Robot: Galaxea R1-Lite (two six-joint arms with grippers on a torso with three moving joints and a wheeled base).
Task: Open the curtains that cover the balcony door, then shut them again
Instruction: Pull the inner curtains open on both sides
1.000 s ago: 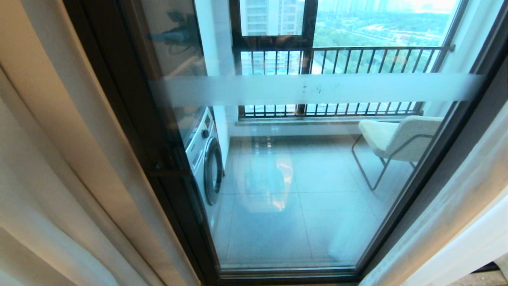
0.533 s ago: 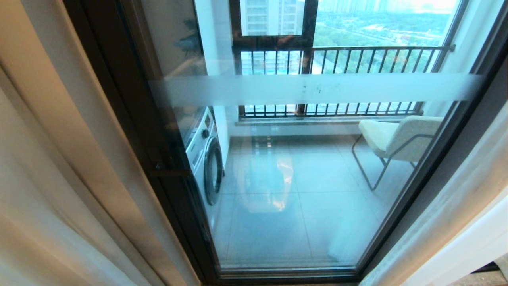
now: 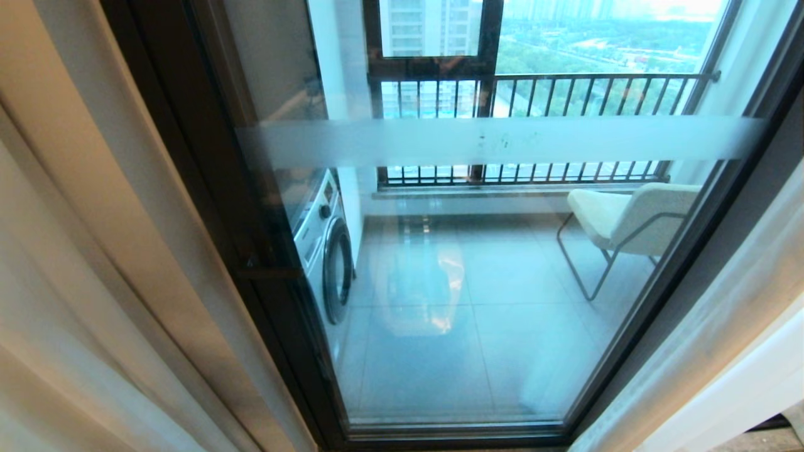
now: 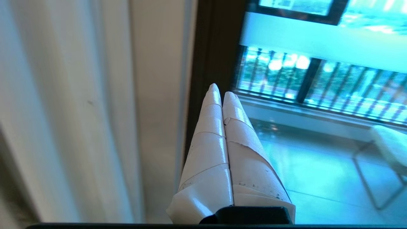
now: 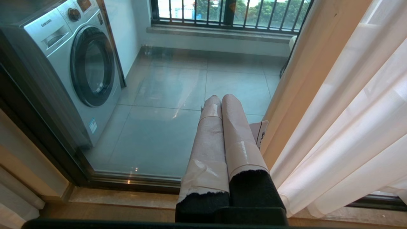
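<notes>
Balcony door (image 3: 477,263) glass uncovered mid-frame, curtains (image 3: 69,326) bunched at both frame edges. Left end effector (image 4: 219,92) pressed closed, empty; the left-side panel, folds running vertically, hangs just beside it. Right end effector (image 5: 219,98) closed, empty, near the right panel.

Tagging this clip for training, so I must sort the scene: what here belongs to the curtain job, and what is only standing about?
Job: curtains; balcony door; left gripper, shut on nothing.

Standing about: washing machine; chair; railing; right gripper.
</notes>
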